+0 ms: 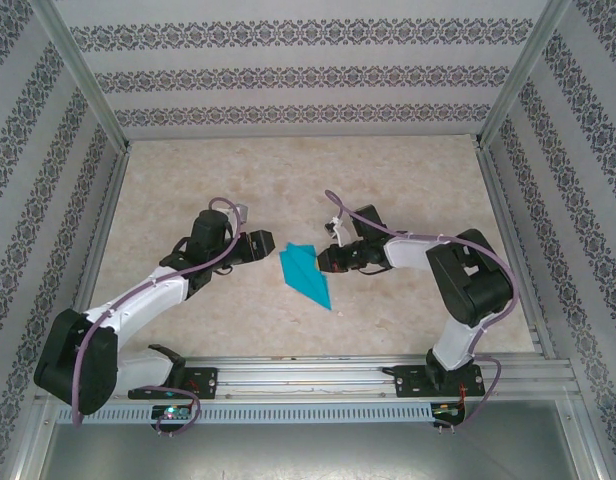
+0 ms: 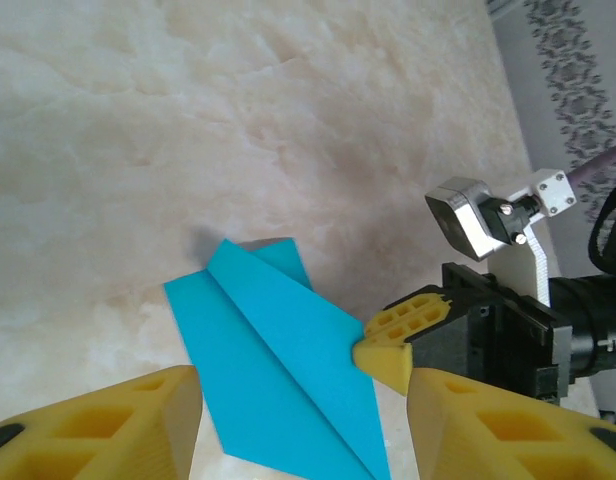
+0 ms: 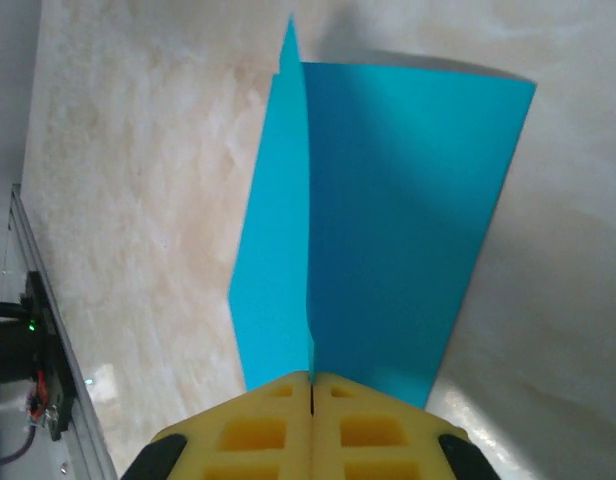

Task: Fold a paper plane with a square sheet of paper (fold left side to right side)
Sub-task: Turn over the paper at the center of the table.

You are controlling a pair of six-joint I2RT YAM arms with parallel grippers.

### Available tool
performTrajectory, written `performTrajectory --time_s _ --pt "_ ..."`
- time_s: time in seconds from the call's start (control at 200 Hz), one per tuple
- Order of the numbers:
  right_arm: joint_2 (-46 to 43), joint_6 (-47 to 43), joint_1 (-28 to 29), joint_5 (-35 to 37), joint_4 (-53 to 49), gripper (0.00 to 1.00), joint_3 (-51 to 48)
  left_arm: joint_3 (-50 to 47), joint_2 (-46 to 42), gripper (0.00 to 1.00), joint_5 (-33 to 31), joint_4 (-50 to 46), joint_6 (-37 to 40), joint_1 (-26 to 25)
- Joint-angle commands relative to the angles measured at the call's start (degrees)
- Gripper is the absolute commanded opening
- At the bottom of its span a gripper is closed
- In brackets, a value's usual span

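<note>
Top external view: narrow, pointed teal-blue paper plane [image 1: 306, 276] lying near the middle of the beige marbled table top [image 1: 188, 180], nose aimed at 5 o'clock. Looks well along: square gone, layered creases in, dart shape made. Perhaps only a last wing fold or a press along the creases left, hard to judge from here. Right gripper [image 1: 325, 262] in at 2 o'clock of the plane, yellow jaws squeezed tight together and seemingly pinching the paper's edge. Close up from the right wrist, a raised flap running from that seam toward 12 o'clock. Left gripper [image 1: 271, 247] just off at 10 o'clock, apart from the paper, jaws parted about halfway, holding nothing.
</note>
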Motion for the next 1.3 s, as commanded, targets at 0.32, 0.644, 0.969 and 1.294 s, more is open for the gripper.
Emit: performTrajectory --time_s 0.32,0.644,0.969,1.294 --pt "-22.79 10.26 -8.37 -10.97 21.48 0.0 -8.83 0.65 -3.67 0.59 14.1 22.37 -7.49 0.56" --pt "-29.24 19.98 -8.72 -15.51 30.38 0.0 -8.88 5.45 1.85 0.59 19.98 30.17 -9.53 -2.83" --pt "-29.15 21.83 -6.82 -15.5 31.21 0.0 -8.44 8.04 6.39 0.58 20.42 32.25 -9.62 -5.94" --pt "-27.99 22.29 -5.81 -15.49 31.5 0.0 -7.65 9.31 7.89 0.45 20.47 31.48 -9.01 -6.63"
